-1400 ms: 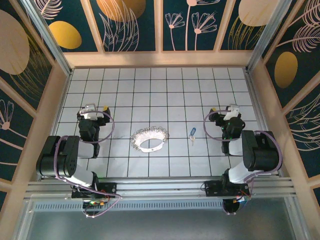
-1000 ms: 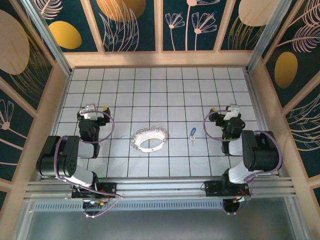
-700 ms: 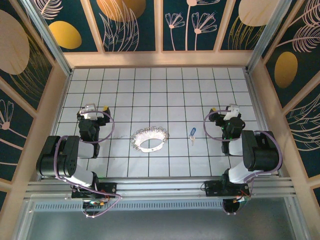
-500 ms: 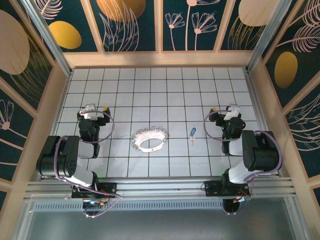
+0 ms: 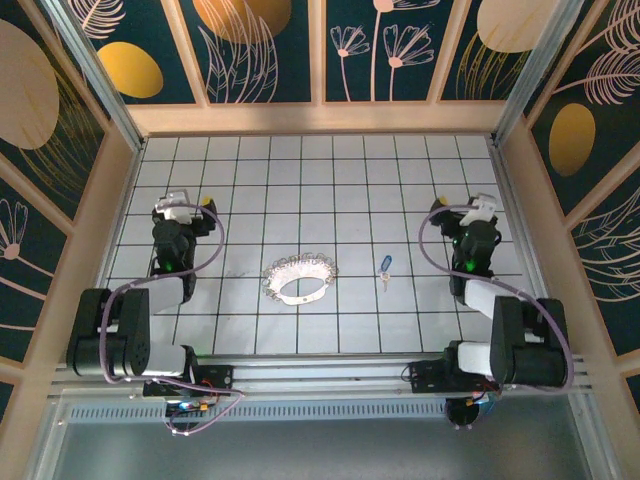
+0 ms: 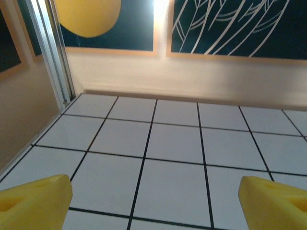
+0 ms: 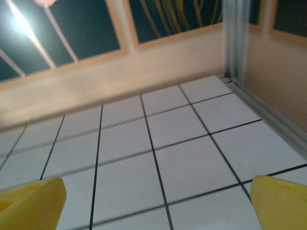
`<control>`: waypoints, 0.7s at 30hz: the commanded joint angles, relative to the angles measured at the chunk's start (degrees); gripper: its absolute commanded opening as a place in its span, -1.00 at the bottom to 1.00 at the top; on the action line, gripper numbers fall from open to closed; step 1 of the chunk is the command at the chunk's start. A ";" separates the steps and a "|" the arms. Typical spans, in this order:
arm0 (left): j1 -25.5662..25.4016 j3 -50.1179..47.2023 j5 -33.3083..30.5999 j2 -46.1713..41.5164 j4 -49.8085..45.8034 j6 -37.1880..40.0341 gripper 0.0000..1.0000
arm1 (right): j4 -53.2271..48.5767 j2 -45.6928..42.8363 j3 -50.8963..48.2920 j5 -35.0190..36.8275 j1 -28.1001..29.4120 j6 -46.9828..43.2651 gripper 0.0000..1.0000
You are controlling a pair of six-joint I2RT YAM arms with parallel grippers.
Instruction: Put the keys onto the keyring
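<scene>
Now, from the top camera: the keyring [image 5: 298, 281], a white band with a frilly edge, lies flat as an oval on the white tiled table [image 5: 300, 180], roughly midway between the two arms. The key [image 5: 385, 267] lies flat just to the ring's right, apart from it and not touching, with its blue head toward the back wall and its short metal blade toward the near edge. The left gripper [image 5: 185, 206] sits well to the left of the ring and farther toward the back wall. The right gripper [image 5: 460, 205] sits to the right of the key, also farther back, so the key lies between the ring and the right arm. Neither gripper touches either item. In the left wrist camera the yellow fingertips [image 6: 33, 201] stand wide apart at the two lower corners, with bare tile and black grid lines between them and the back wall panel beyond. In the right wrist camera the fingertips [image 7: 278, 201] are likewise spread wide, with tile between them, the wall base ahead and a metal corner post at upper right. Both pairs of fingers are apart and hold nothing.
</scene>
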 commanded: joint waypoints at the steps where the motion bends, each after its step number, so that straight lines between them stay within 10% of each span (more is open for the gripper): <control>1: 0.32 1.43 1.26 -4.23 -7.68 -2.49 0.89 | -15.84 -3.91 4.73 5.22 -1.75 10.95 0.98; 11: -2.02 9.50 14.87 -13.12 -25.67 -18.84 0.97 | -24.48 -7.93 6.66 -16.96 -2.51 18.31 0.81; 21: -16.14 11.84 21.80 -12.26 -33.27 -20.74 0.79 | -32.73 -7.62 5.96 -25.84 6.60 19.48 0.66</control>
